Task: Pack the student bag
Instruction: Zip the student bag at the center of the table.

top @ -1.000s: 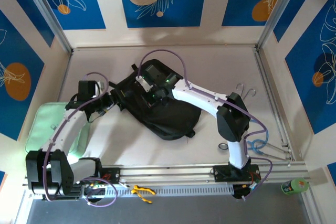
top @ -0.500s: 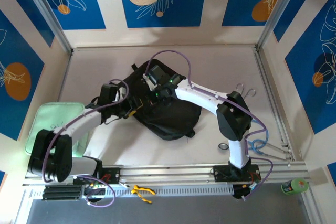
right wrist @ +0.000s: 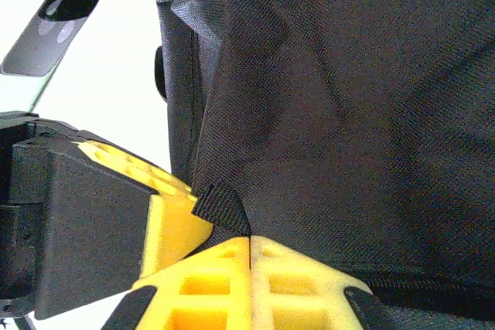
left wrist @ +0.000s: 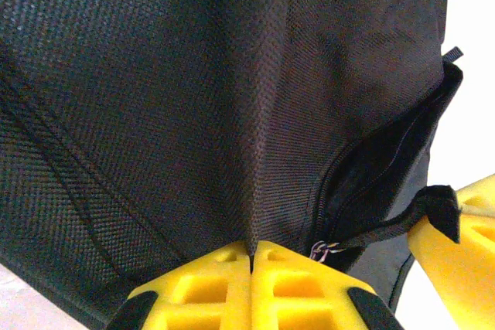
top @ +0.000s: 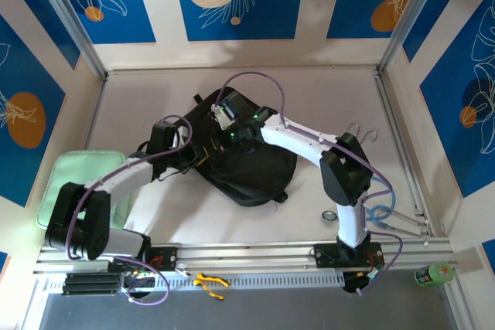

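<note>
The student bag (top: 251,168), a black fabric backpack, lies in the middle of the table. My left gripper (top: 201,155) is at its left edge. In the left wrist view the left gripper (left wrist: 251,246) is shut on a raised fold of the student bag (left wrist: 193,98), just left of a partly open zip (left wrist: 363,175). My right gripper (top: 223,143) is close beside it. In the right wrist view the right gripper (right wrist: 250,237) is shut on a black webbing tab (right wrist: 220,205) of the student bag (right wrist: 348,113). The bag's inside is hidden.
A pale green tray lies at the left, partly under the left arm. At the right are metal hooks (top: 362,133), a small ring (top: 330,215) and a coiled blue tube (top: 379,210). A green bottle (top: 433,273) stands beyond the front rail.
My left arm swung right from over the green tray to the bag's left edge and its jaws closed on the fabric. The right gripper stayed shut on the bag, shifting slightly.
</note>
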